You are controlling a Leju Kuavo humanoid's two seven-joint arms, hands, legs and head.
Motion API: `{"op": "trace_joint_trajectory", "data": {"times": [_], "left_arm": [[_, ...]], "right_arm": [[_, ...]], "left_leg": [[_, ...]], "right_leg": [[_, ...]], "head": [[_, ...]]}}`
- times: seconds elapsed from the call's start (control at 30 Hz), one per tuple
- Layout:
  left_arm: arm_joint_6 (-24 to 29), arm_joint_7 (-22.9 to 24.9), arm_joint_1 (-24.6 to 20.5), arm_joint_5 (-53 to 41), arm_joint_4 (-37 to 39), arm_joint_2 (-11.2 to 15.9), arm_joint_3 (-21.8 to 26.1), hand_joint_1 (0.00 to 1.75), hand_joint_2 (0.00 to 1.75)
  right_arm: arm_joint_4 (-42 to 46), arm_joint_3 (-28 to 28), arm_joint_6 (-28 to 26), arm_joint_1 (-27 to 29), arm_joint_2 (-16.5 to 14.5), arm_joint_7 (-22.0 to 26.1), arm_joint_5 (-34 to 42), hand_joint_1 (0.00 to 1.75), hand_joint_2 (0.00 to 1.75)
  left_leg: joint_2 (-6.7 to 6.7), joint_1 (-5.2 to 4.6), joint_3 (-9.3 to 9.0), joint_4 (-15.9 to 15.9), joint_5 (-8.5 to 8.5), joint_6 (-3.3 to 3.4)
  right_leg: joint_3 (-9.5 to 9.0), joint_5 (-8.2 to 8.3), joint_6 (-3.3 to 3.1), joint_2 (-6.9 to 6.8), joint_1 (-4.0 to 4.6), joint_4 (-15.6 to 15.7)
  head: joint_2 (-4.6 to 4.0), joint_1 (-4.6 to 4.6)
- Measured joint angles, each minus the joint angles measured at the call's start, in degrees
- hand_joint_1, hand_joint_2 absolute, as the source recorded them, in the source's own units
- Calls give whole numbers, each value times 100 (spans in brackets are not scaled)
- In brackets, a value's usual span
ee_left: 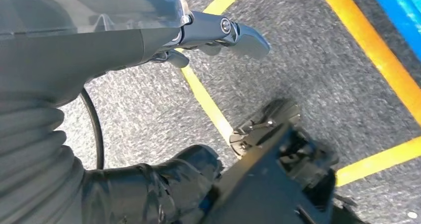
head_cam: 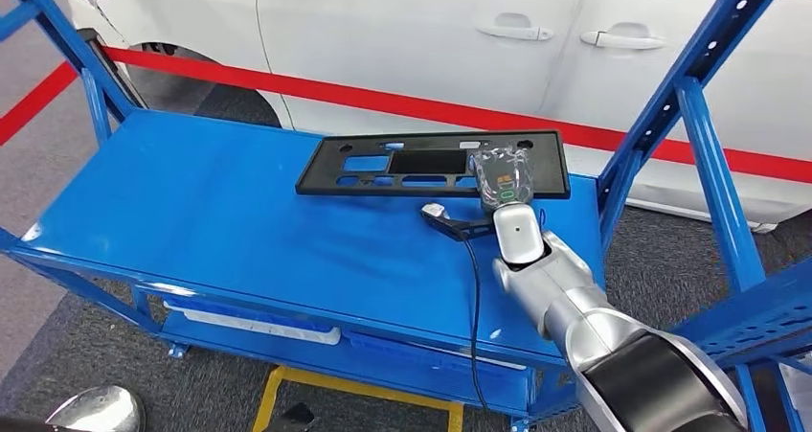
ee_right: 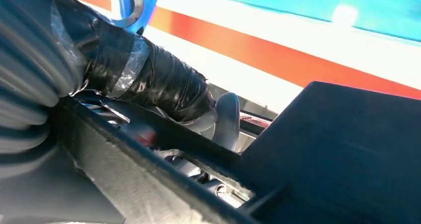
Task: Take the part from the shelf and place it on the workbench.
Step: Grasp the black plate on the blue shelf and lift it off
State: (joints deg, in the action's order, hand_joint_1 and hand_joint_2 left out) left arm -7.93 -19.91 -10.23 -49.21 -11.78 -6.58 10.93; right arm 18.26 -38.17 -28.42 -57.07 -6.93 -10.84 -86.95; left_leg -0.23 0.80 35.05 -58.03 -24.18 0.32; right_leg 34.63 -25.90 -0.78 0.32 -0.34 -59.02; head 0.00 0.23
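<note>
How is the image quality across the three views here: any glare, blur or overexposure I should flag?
Head view: sharp, with soft glare patches on the blue shelf around the black part. Left wrist view: floor and yellow lines fairly sharp; the left robot hand is fairly crisp. Right wrist view: background blown out white; the part by the right robot hand is dark, close and soft.

One black part (head_cam: 433,164), one blue shelf (head_cam: 191,212), one white car (head_cam: 402,30), two door handles (head_cam: 515,32).
</note>
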Motion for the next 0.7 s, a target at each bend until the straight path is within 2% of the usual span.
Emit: {"op": "trace_joint_trajectory", "data": {"times": [0.07,0.1,0.17,0.2,0.23,0.27,0.33,0.37,0.4,0.47,0.53,0.57,0.6,0.67,0.7], "left_arm": [[-3,-3,-6,1,0,-1,0,0,175],[-3,-4,-11,2,0,-2,0,0,175],[5,-8,-14,-7,0,-3,0,0,175],[17,-11,-11,-24,0,-4,-1,0,175],[35,-17,-9,-44,0,-4,-3,0,175],[54,-25,-7,-59,0,-4,-5,0,175],[77,-40,-7,-61,0,-7,-9,0,175],[77,-47,-9,-47,0,-9,-9,0,175],[68,-54,-10,-31,0,-11,-8,0,175],[37,-63,-11,0,0,-14,-6,0,175],[28,-62,-7,5,0,-15,-4,0,175],[41,-59,-7,2,0,-15,-4,0,175],[59,-55,-8,-3,0,-15,-4,0,175],[91,-45,-6,-10,0,-15,-4,0,175],[101,-40,1,-14,0,-15,-4,0,175]], "right_arm": [[12,0,5,-50,14,3,-10,175,175],[17,0,5,-69,23,3,-16,175,175],[19,1,5,-87,43,2,-24,175,175],[19,1,5,-83,48,2,-24,175,175],[19,1,5,-78,52,2,-24,175,175],[19,1,5,-77,56,2,-24,175,175],[21,1,4,-83,67,2,-24,175,175],[23,0,3,-89,73,2,-24,175,175],[25,0,1,-91,75,3,-22,175,175],[27,0,-2,-91,82,3,-18,175,175],[37,1,-3,-86,89,2,-14,175,175],[45,1,-3,-89,91,2,-13,175,175],[57,1,-3,-91,91,2,-8,175,175],[71,1,0,-92,91,2,4,175,175],[74,1,1,-86,91,2,12,175,175]], "left_leg": [[3,24,-30,50,22,75],[5,34,-44,71,29,108],[4,26,-46,68,22,143],[3,24,-47,60,13,151],[-1,23,-48,46,1,153],[-7,23,-50,25,-16,150],[-22,24,-48,-29,-64,127],[-25,13,-34,-61,-86,106],[-26,5,-18,-78,-96,80],[-23,-11,-1,-83,-95,22],[-18,-3,2,-97,-130,-39],[-15,1,42,-203,-208,-70],[-11,7,141,-430,-343,-99],[-9,17,489,-1180,-689,-145],[-8,21,661,-1521,-799,-160]], "right_leg": [[83,-141,53,-3,-4,-187],[210,-288,73,-5,-9,-450],[582,-596,99,-8,-16,-1189],[740,-659,109,-9,-20,-1472],[815,-611,113,-9,-26,-1564],[782,-457,108,-10,-32,-1436],[493,-52,74,-13,-38,-747],[350,69,54,-14,-27,-418],[263,118,35,-12,-14,-218],[226,101,2,-3,19,-123],[202,117,-56,-2,-6,-85],[184,128,-92,-6,-24,-56],[165,136,-124,-11,-41,-33],[153,132,-160,-20,-37,-28],[151,129,-165,-22,-34,-30]], "head": [[0,3],[0,5],[0,4],[0,5],[0,4],[0,5],[0,6],[0,6],[0,4],[0,2],[0,2],[0,0],[0,0],[0,-1],[0,0]]}}
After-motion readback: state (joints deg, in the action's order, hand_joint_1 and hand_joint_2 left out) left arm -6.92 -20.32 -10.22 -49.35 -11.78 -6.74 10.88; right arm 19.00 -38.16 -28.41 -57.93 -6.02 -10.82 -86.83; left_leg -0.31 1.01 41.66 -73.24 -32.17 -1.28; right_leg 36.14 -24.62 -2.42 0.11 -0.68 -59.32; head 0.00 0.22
